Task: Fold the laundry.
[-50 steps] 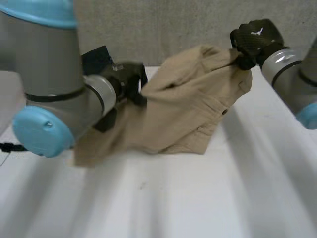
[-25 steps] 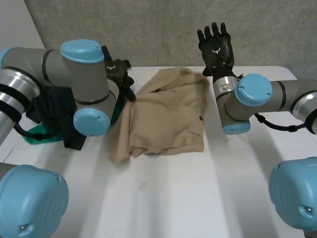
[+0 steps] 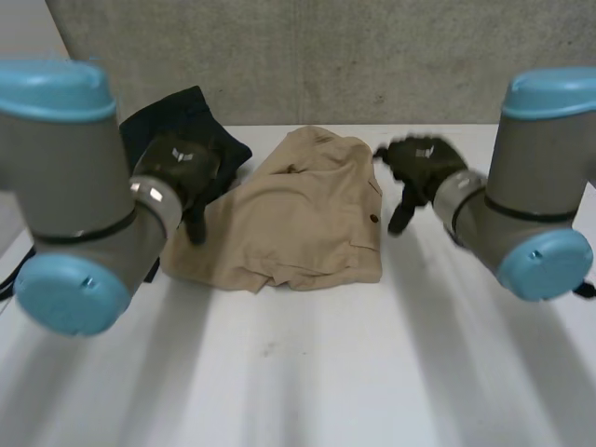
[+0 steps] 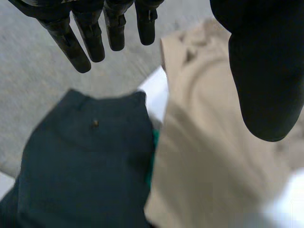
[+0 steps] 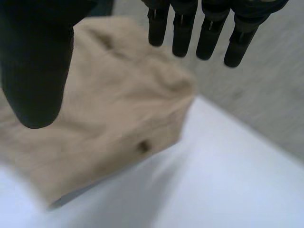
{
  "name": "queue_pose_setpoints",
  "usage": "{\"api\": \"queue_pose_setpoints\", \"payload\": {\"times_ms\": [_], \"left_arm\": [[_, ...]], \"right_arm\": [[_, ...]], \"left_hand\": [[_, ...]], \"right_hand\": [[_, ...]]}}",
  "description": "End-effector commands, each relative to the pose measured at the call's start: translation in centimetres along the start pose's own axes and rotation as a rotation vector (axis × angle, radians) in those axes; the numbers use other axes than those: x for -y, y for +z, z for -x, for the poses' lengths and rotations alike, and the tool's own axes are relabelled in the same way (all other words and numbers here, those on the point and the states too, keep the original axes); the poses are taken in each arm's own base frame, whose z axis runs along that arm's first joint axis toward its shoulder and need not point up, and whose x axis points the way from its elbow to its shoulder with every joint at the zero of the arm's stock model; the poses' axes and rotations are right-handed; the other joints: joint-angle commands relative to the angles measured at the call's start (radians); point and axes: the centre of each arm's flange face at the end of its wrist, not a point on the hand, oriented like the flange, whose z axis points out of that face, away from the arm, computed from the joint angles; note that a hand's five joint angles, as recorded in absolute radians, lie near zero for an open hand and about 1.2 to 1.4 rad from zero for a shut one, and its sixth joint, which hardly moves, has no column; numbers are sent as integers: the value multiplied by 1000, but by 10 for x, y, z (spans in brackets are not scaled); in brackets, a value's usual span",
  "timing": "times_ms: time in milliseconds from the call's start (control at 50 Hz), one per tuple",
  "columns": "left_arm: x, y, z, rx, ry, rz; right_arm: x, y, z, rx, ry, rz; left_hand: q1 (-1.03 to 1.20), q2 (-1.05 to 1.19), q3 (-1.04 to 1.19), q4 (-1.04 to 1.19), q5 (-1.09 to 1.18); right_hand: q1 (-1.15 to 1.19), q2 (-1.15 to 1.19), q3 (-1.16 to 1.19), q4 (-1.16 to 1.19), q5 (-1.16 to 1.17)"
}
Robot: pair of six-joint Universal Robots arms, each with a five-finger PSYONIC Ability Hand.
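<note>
A tan garment point(image 3: 303, 219) lies folded in a loose heap on the white table point(image 3: 307, 372), a small dark button on its right side. My left hand point(image 3: 182, 168) hovers open just off the garment's left edge, fingers point(image 4: 80, 35) straight and apart from the thumb, nothing held. My right hand point(image 3: 419, 168) hangs open beside the garment's right edge, its fingers point(image 5: 206, 33) spread above the white table and holding nothing. In the left wrist view the tan cloth point(image 4: 209, 156) lies under the thumb.
A dark navy garment point(image 3: 191, 116) lies at the back left, partly behind my left arm; it point(image 4: 80, 161) lies beside the tan cloth with a strip of green cloth point(image 4: 151, 156) between them. A grey wall point(image 3: 326, 56) rises behind the table.
Both hands let go of the tan garment and opened. The garment dropped from its lifted hold and settled flat on the table. Both hands moved to its sides.
</note>
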Motion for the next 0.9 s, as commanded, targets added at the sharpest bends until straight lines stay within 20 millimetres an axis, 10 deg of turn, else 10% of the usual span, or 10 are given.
{"api": "queue_pose_setpoints", "payload": {"times_ms": [20,340,400,540,720,900], "left_arm": [[-42,-8,1,-30,75,56],[-68,-1,11,-58,30,84],[-67,0,11,-59,-8,78],[-59,11,27,0,-35,21],[-40,65,66,24,63,-160],[-55,133,61,-20,283,-162]], "right_arm": [[-44,3,26,138,77,109],[-91,51,63,101,13,98],[-83,53,56,59,0,84],[-49,25,29,-6,2,44],[-52,-16,-17,-65,-164,110],[-72,-22,-31,-63,-174,120]], "left_hand": [[-16,-30,-34,-23,-51],[-16,-30,-34,-23,-51],[-16,-30,-34,-23,-51],[-16,-30,-34,-23,-51],[-16,-30,-34,-23,-51],[-16,-30,-34,-23,-51]], "right_hand": [[213,207,206,214,205],[517,511,510,518,509],[1104,1099,1097,1106,1097],[1106,1100,1099,1107,1098],[1106,1100,1099,1107,1098],[1106,1100,1099,1107,1098]]}}
